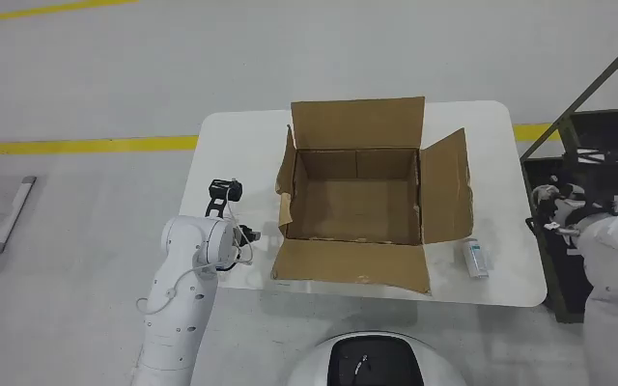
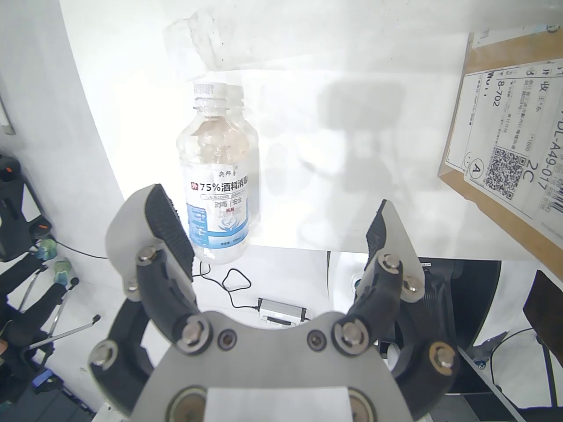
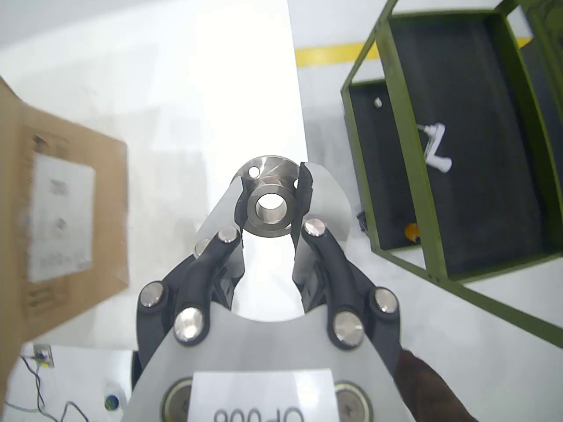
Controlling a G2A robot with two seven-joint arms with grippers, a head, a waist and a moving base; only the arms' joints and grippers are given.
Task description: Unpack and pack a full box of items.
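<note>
Here, left tool (image 2: 272,212) gapes wide by the bottle (image 2: 217,169); right tool (image 3: 272,190) grips a flange (image 3: 267,209).

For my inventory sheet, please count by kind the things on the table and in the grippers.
Open cardboard box: 1
Clear bottle: 2 (one by the left gripper, one right of the box)
Clear plastic wrapper: 1
Metal flanged bushing: 1, in the right gripper
Total: 5
Pale shape beside the first bottle: likely shadow, uncounted.
</note>
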